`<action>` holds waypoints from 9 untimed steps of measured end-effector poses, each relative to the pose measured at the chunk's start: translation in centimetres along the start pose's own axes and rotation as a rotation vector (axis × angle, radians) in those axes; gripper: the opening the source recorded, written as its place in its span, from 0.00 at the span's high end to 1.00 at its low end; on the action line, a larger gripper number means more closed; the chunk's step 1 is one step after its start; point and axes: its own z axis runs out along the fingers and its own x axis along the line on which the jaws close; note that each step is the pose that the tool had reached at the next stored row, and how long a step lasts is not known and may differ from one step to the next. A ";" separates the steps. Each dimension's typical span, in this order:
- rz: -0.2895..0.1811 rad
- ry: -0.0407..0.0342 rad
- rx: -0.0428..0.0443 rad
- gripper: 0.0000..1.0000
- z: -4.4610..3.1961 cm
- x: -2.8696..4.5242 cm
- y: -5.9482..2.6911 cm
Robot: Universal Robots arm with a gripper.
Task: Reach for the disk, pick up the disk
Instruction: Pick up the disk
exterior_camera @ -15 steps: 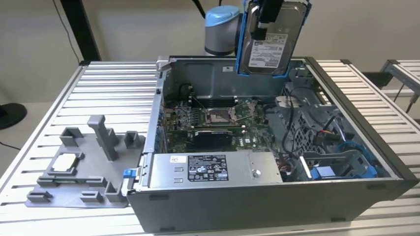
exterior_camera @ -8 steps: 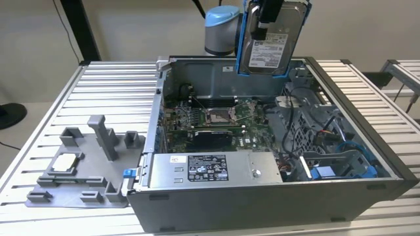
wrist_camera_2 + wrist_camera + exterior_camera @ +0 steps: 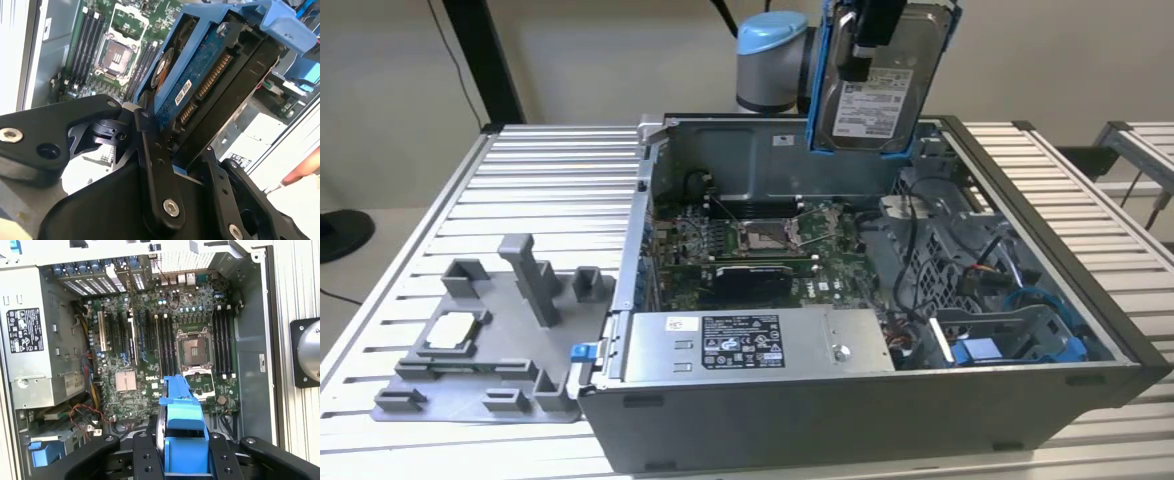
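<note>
Gripper point(image 3: 870, 45) is clamping the disk point(image 3: 881, 85) between its fingers point(image 3: 222, 460), holding it upright in the air above the open case point(image 3: 1067, 300), over the rear wall. Disk is hanging clear of the motherboard point(image 3: 150, 340) below.

Even, bright lighting is seen; glare is noted on the white surface beside the computer case point(image 3: 40, 75), whose interior is well lit.

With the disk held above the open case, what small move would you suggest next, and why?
Probably a short, straight lift. The gripper is shut on the disk, which hangs upright over the case's back wall, so rising first looks safer than moving sideways.
</note>
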 end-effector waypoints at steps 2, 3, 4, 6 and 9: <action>0.000 0.0000 -0.0002 1.00 -0.01 -0.07 -0.58; 0.000 0.0001 -0.0004 1.00 -0.02 -0.12 -0.89; 0.000 0.0001 -0.0006 1.00 -0.03 -0.16 -1.23; 0.000 0.0002 -0.0013 1.00 -0.04 -0.25 -1.96; 0.000 0.0004 -0.0025 1.00 -0.07 -0.38 -3.01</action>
